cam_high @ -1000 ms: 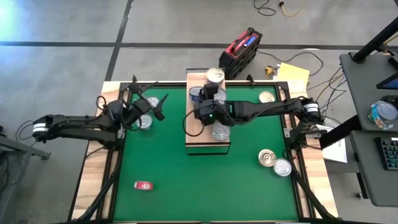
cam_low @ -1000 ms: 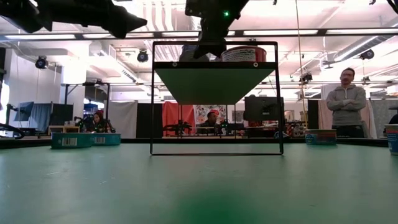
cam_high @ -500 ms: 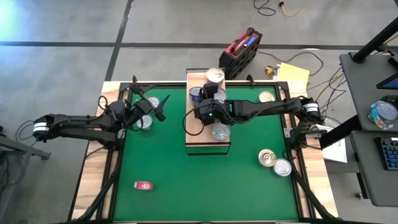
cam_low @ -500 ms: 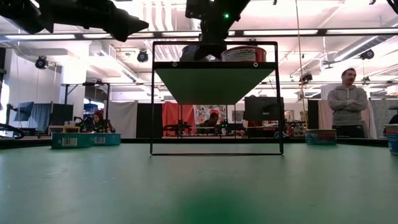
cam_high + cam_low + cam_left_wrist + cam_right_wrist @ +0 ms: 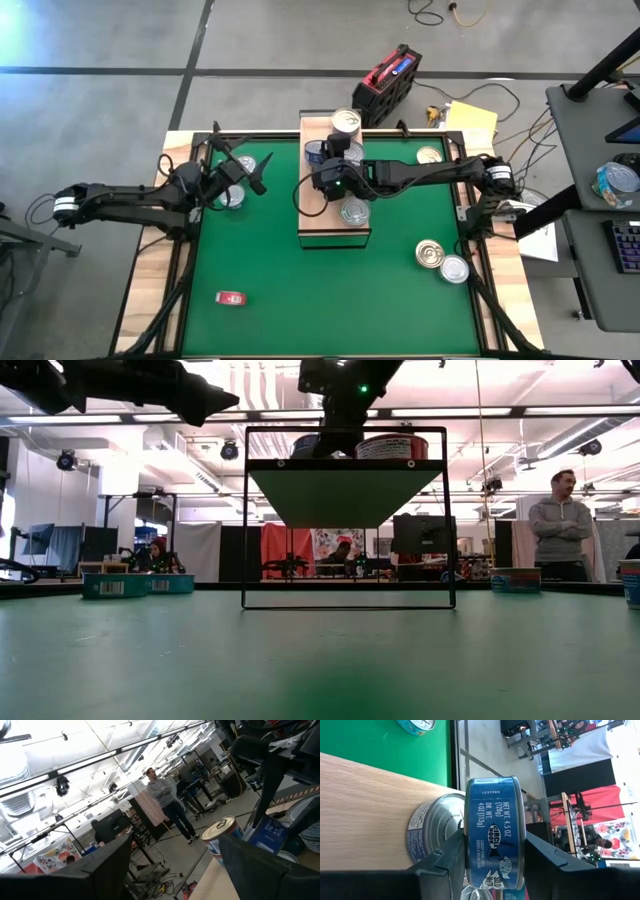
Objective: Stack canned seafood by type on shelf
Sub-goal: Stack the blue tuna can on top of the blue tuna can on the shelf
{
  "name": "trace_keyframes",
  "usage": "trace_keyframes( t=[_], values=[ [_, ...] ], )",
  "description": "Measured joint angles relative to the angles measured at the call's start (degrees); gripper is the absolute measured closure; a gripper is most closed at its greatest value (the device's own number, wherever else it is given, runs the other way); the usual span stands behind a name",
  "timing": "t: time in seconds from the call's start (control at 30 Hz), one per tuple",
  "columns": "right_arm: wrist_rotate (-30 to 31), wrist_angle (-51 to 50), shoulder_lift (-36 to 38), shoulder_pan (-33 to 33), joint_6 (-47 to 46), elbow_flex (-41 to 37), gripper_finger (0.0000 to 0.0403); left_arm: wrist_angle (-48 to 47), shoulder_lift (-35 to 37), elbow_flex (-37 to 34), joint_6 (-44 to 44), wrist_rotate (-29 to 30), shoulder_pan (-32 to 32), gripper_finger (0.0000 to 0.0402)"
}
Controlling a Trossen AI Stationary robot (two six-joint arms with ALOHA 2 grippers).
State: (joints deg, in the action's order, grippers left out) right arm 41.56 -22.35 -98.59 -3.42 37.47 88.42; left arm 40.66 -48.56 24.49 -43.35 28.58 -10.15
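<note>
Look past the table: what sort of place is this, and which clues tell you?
Probably a robotics lab or workshop: a person stands watching beside monitors on benches, under strip lights.

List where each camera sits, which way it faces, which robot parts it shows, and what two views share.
High: above, facing down on the shelf and both arms.
Low: at mat height, facing the shelf frame; arms enter from above.
Left wrist: on the raised left arm, facing the room; own fingers spread.
Right wrist: over the shelf; right gripper clamps a blue tin.
Shared: right wrist and high both show that tin.
</note>
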Motion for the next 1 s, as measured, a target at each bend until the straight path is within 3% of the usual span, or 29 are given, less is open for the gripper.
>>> trace_keyframes(
  t=[0.37, 1.0],
  values=[
    [0.0, 0.3, 0.0, -0.3, 3.4, 1.3, 0.0261, 0.0, 0.0, 0.0, 0.4, 0.0, 0.0, 0.0119],
    [-3.2, -5.2, 0.0, -0.6, -6.6, 3.6, 0.0262, 0.1, 0.0, 0.0, 0.4, -0.4, 0.0, 0.0118]
  ],
)
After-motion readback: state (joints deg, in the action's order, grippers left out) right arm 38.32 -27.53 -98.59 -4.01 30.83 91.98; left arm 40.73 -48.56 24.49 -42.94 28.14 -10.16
